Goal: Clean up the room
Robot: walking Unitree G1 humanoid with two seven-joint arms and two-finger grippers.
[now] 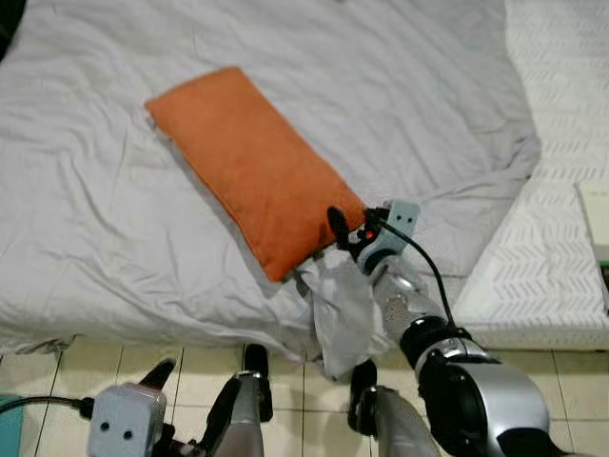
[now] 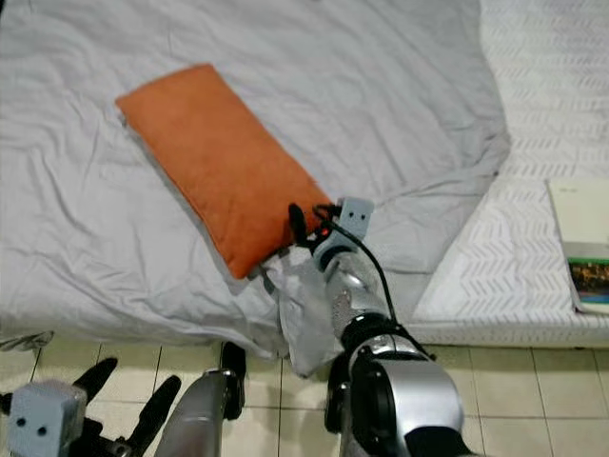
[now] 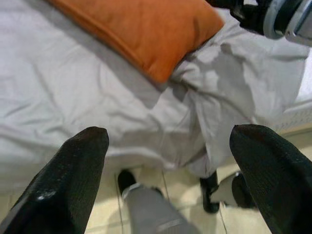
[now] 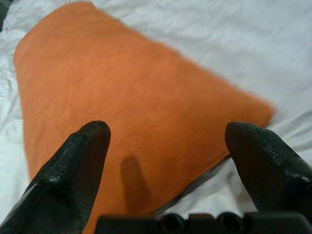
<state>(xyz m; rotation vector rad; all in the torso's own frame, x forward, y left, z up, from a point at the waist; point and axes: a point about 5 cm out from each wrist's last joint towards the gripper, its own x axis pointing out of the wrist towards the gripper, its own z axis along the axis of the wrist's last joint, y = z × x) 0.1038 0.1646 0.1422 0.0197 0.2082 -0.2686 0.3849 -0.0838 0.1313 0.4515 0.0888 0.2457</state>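
An orange pillow (image 1: 252, 167) lies slantwise across the grey sheet (image 1: 95, 228) of the bed, its near corner close to the bed's front edge. The right gripper (image 4: 165, 146) hangs just over that near end, its two black fingers spread wide with nothing between them, the pillow's cover showing in the gap. Just under the wrist a bunched fold of sheet (image 1: 343, 309) spills off the bed's edge toward the tiled floor (image 1: 57, 371).

The left gripper (image 3: 168, 156) is held high in front of the bed, over the floor, fingers wide apart and empty too.

To my eye the risk is that loose fold: if the fingers close low, they could catch sheet along with the pillow corner and drag the bedding off. A shallow pinch on the soft corner could also slip.

On the white patterned mattress (image 1: 561, 219) to the right, a book (image 2: 582, 243) lies flat, cut off by the frame; its cover is too small to read. I cannot tell whether the fingertips touch the pillow.
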